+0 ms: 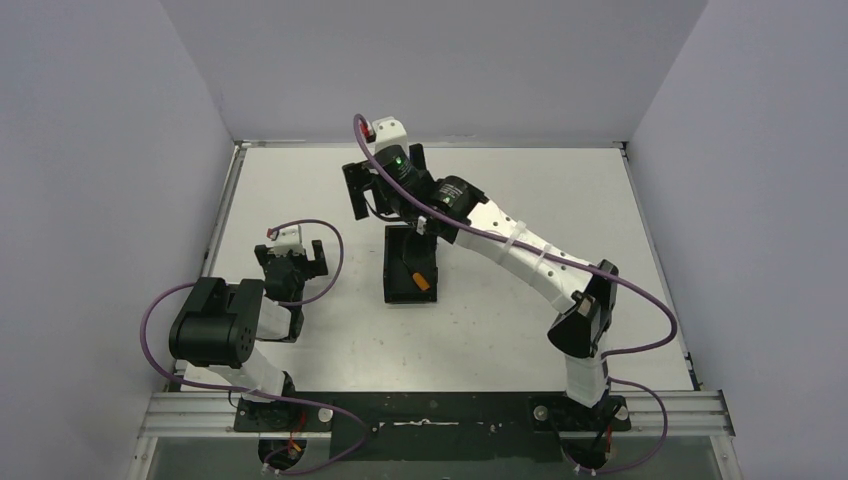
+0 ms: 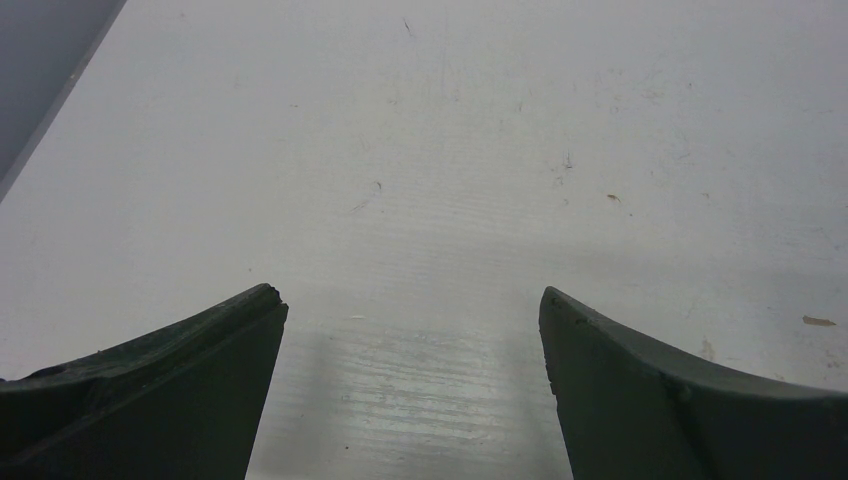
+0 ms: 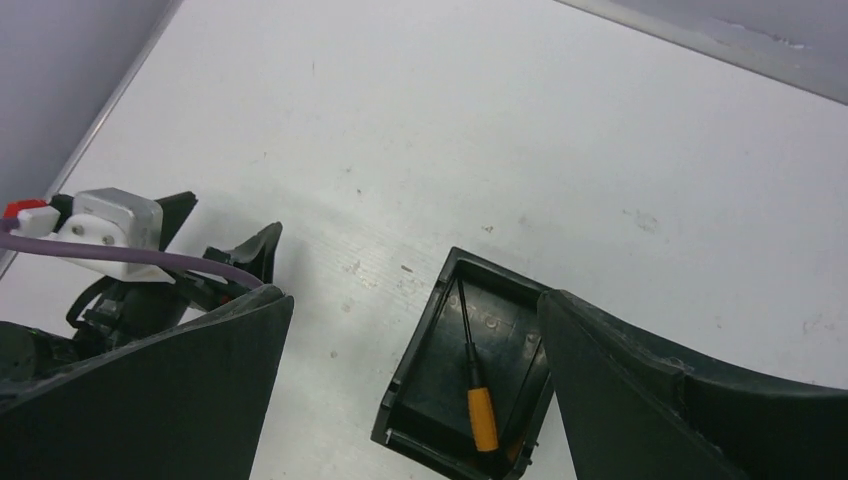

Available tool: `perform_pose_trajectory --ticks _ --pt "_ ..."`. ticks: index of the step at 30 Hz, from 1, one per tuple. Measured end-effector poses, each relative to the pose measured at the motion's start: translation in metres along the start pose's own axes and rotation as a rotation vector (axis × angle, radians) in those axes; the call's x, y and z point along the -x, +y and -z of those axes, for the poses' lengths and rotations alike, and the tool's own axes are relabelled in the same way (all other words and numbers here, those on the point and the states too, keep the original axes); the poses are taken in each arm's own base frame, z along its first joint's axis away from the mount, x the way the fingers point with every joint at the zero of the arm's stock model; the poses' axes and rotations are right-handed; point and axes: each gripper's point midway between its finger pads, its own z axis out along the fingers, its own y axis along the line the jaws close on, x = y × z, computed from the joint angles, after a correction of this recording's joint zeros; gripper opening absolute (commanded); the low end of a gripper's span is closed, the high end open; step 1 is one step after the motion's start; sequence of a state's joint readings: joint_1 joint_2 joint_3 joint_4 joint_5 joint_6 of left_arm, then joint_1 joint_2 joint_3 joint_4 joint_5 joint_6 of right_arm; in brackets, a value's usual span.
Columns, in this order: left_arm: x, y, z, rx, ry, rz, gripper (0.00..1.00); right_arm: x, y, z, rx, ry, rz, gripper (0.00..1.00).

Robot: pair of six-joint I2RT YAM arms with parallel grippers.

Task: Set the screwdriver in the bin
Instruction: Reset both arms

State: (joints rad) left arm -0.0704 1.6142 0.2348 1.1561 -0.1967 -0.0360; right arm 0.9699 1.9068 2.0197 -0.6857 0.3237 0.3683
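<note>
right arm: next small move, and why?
Probably lift the right arm straight up and away from the bin. The screwdriver already lies inside the bin, and the right jaws stand open and empty over it. Nothing seems left to release, and a vertical exit should avoid knocking the bin's wall.

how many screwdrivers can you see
1: the screwdriver lies inside the bin, orange handle toward its near end. None shows elsewhere, though another could be hidden from view.
</note>
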Motion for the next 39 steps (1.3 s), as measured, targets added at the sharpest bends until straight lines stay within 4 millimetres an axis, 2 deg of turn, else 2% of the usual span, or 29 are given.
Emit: perform_pose_trajectory --ticks 2,6,9,11,14,18,21,26,30,35,39 --pt "0.0 0.0 0.0 0.0 0.0 0.0 0.97 0.015 0.001 0.005 0.006 -0.027 0.002 1.0" --pt "0.0 0.0 0.0 0.0 0.0 0.0 0.97 0.029 -0.003 0.01 0.002 -0.049 0.015 1.0" --pt "0.0 0.0 0.0 0.0 0.0 0.0 0.97 0.036 -0.014 0.011 -0.013 -0.054 0.021 1.0" --pt "0.0 0.0 0.0 0.0 0.0 0.0 0.97 0.039 -0.029 0.008 -0.035 -0.054 0.018 1.0" --pt "0.0 0.0 0.0 0.0 0.0 0.0 0.97 0.045 -0.062 0.001 -0.082 -0.049 0.004 1.0" --pt "0.0 0.0 0.0 -0.001 0.0 0.0 0.97 0.049 -0.12 0.001 -0.171 -0.042 -0.021 1.0" --pt "0.0 0.0 0.0 0.0 0.0 0.0 0.97 0.052 -0.162 0.01 -0.221 -0.043 -0.049 1.0" --pt "0.0 0.0 0.0 0.0 0.0 0.0 0.97 0.058 -0.243 0.034 -0.316 -0.067 -0.113 1.0" --pt "0.0 0.0 0.0 0.0 0.0 0.0 0.97 0.055 -0.303 0.051 -0.39 -0.076 -0.156 1.0" --pt "0.0 0.0 0.0 0.0 0.0 0.0 0.97 0.041 -0.357 0.06 -0.445 -0.048 -0.168 1.0" --pt "0.0 0.0 0.0 0.0 0.0 0.0 0.97 0.022 -0.388 0.065 -0.451 -0.008 -0.158 1.0"
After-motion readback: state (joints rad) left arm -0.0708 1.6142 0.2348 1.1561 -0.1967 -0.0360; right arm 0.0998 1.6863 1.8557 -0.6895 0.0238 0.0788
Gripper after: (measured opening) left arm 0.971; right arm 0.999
